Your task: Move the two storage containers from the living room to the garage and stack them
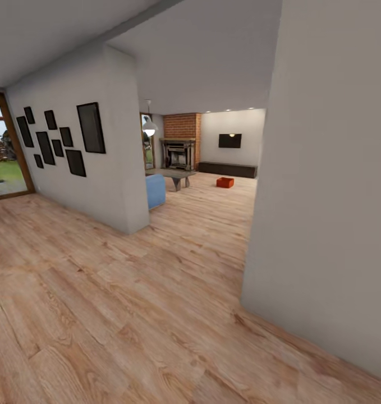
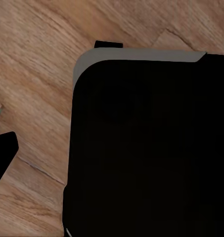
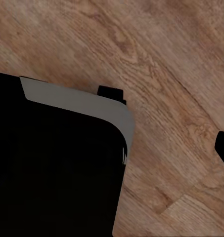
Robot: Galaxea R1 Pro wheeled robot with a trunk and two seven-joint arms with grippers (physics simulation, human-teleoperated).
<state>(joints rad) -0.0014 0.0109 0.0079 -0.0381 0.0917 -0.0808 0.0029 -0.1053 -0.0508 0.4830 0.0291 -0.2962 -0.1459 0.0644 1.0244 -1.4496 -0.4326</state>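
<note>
A glazed door with a brown wooden frame [image 1: 10, 151] is seen at the far left, with grass beyond it; to its right a white partition wall [image 1: 109, 168] runs toward the viewer and ends in a corner near the middle left; nine black rectangular picture frames [image 1: 91, 128] are counted on it. The light wood plank floor [image 1: 128, 314] lies open across the whole near ground, from the door to the grey wall slab [image 1: 330, 196] that closes off the right side; between the partition's corner and that slab's edge a wide passage leads into the living room. Beyond the corner the end of a blue sofa [image 1: 155, 191] juts out, then a low grey table [image 1: 177, 177], a red brick fireplace [image 1: 181, 143], a long dark low cabinet [image 1: 228, 169] and a black wall screen [image 1: 229, 141]. One orange-red open-topped storage container [image 1: 225, 182] is seen, on the planks far off in front of the cabinet, apart from the table; a second is not made out.

In each wrist view a large black body with a pale grey rounded edge [image 2: 141, 55] [image 3: 87, 101] is seen over the planks, with a dark tip at the frame's edge; whether either arm's fingers are apart or together cannot be told.
</note>
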